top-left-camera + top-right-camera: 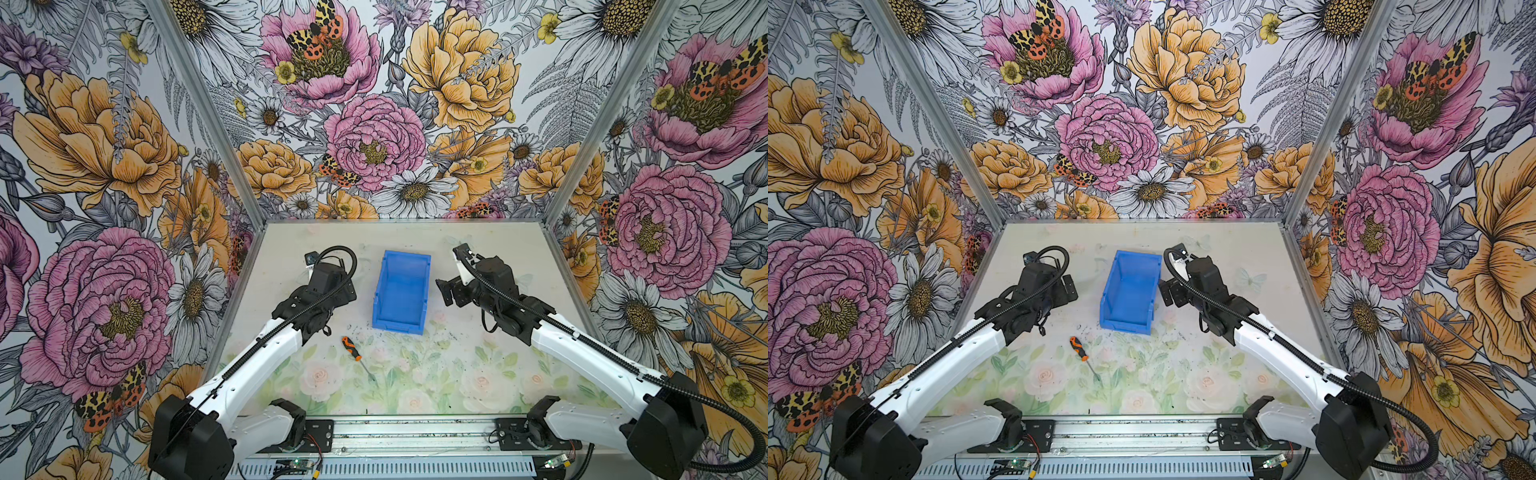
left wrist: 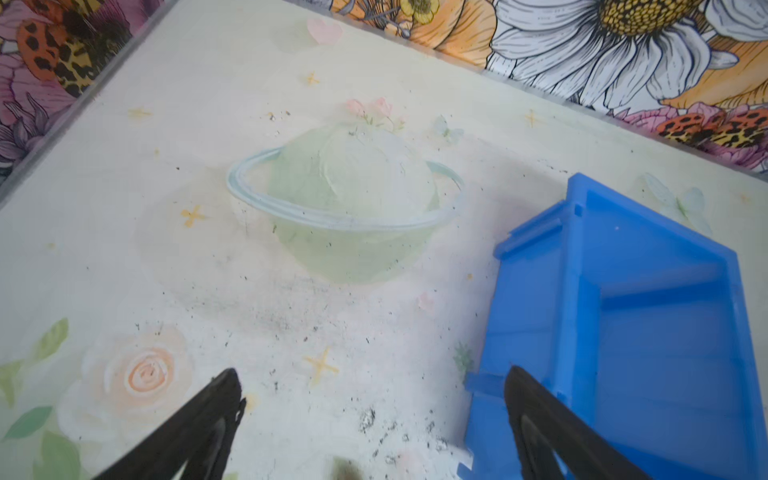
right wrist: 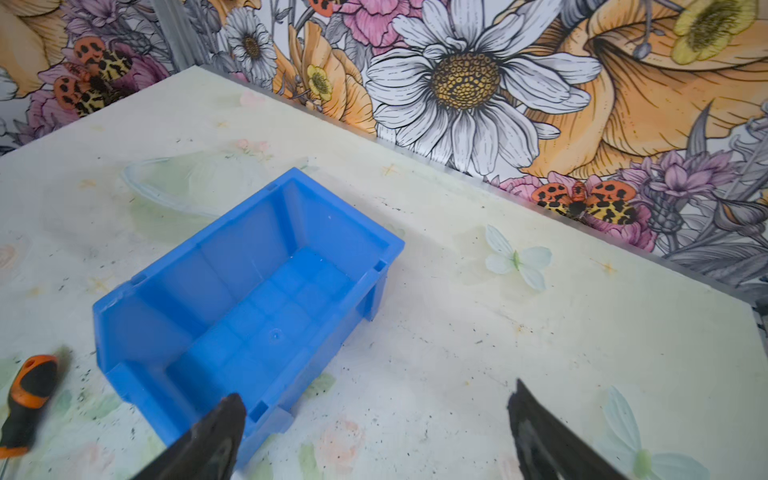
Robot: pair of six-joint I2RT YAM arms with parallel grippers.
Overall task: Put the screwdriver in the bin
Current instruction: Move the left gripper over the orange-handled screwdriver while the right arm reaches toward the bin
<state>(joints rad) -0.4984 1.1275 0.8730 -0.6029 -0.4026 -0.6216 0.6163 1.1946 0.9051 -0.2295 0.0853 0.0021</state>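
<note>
The screwdriver [image 1: 351,348] [image 1: 1079,348], orange-and-black handle and thin dark shaft, lies flat on the table just in front of the bin's near left corner. The blue bin [image 1: 401,291] [image 1: 1129,291] stands mid-table with nothing in it. My left gripper [image 2: 372,374] is open over bare table, with the bin [image 2: 648,332] beside one finger; I cannot make out the screwdriver in this view. My right gripper [image 3: 376,392] is open too, holding nothing. In its view the bin [image 3: 249,307] is close by and the screwdriver's handle [image 3: 29,395] shows at the edge.
The left arm [image 1: 291,328] flanks the bin on the left and the right arm [image 1: 552,332] on the right. Flowered walls close the table on three sides. A metal rail [image 1: 399,432] with the arm bases runs along the front edge.
</note>
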